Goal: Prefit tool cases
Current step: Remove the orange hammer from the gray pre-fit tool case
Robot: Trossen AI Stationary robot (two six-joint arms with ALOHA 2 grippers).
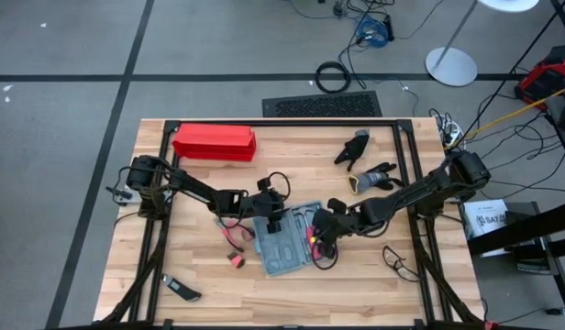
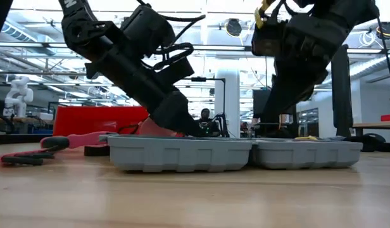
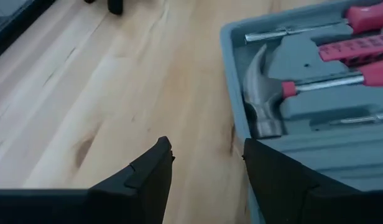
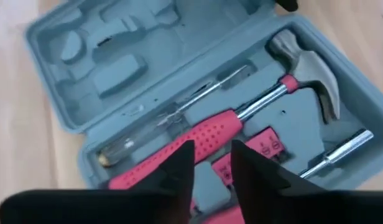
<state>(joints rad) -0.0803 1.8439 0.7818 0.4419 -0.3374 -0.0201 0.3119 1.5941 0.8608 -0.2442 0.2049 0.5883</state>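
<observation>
The flat blue-grey plastic clamshell tool case (image 1: 284, 240) lies open near the centre of the high view, slightly below the middle, on the light wooden table (image 1: 209, 275). Its grey moulded recesses hold a hammer with a steel head and pink-red grip (image 4: 241, 118), lying diagonally across the half seen in the right wrist view, with a slim clear-handled screwdriver (image 4: 173, 118) beside it and a steel socket piece (image 4: 341, 152) toward the lower right of that frame. The other half (image 4: 110, 56), in the upper left of that frame, shows bare recesses.

The right gripper (image 4: 210, 163) hangs just above the hammer's grip, its dark fingers standing a narrow gap apart with nothing between them. The left gripper (image 3: 207, 165) sits at the case's upper left edge in the high view, fingers half open, one over the bare wood and the other against the case wall beside the hammer head; it holds nothing.

Further out, a long bright red box (image 1: 215, 143) lies at the upper left of the table, two different gloves (image 1: 365, 163) at the upper right, a small red object (image 1: 236, 260) left of the case, and a dark tool (image 1: 182, 291) at the lower left.
</observation>
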